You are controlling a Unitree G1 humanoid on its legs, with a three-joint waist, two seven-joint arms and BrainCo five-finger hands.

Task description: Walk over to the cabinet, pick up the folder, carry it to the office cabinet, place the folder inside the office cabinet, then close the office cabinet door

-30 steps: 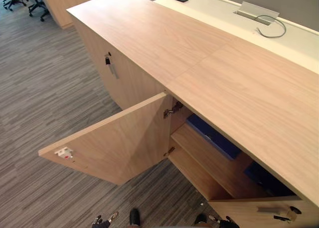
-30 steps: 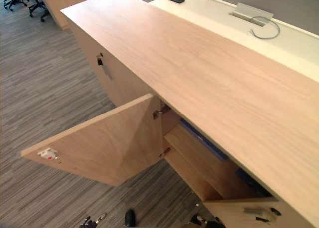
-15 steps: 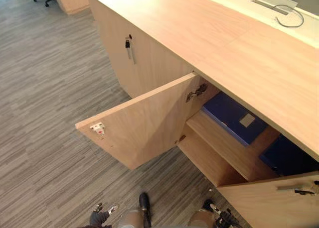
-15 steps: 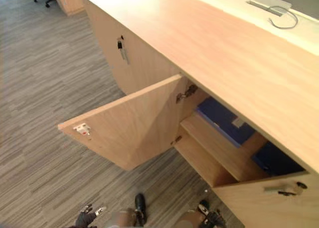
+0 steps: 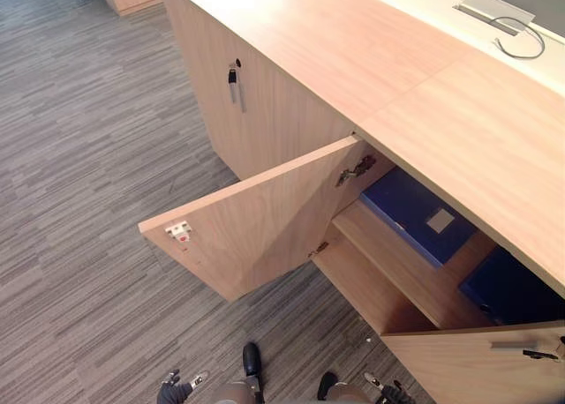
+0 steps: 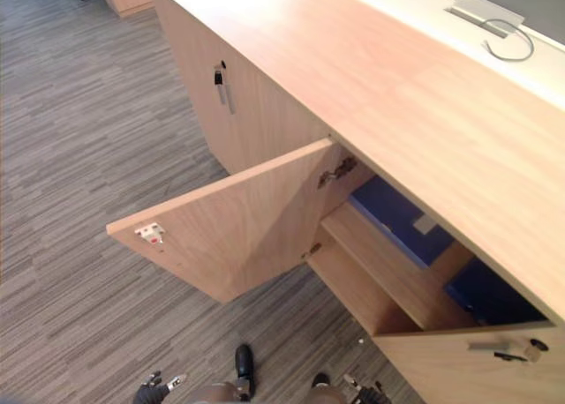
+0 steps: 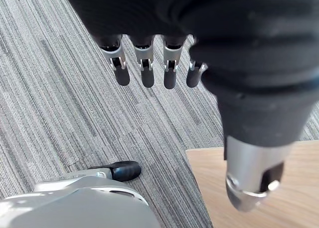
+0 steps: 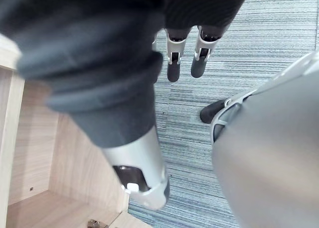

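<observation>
A blue folder (image 5: pixel 413 212) with a pale label lies flat on the upper shelf inside the open wooden cabinet (image 5: pixel 380 280). A second dark blue folder (image 5: pixel 508 289) lies further right on the same shelf. The cabinet's left door (image 5: pixel 256 223) swings wide out over the carpet, and the right door (image 5: pixel 477 364) stands open at the lower right. My left hand (image 5: pixel 177 389) hangs low by the floor, fingers (image 7: pixel 147 73) straight and holding nothing. My right hand (image 5: pixel 388 392) hangs beside the right door, fingers (image 8: pixel 174 68) relaxed and empty.
A long wooden top (image 5: pixel 371 60) runs over the cabinets. The neighbouring cabinet door, shut, carries a metal handle (image 5: pixel 234 82). Behind lies a white desk with a grey cable (image 5: pixel 523 41). Striped grey carpet (image 5: pixel 88 201) spreads to the left.
The camera has tipped down and shifted, so more of the cabinet's inside and both folders show. The doors and folders stay as they were, but both hands have moved.
</observation>
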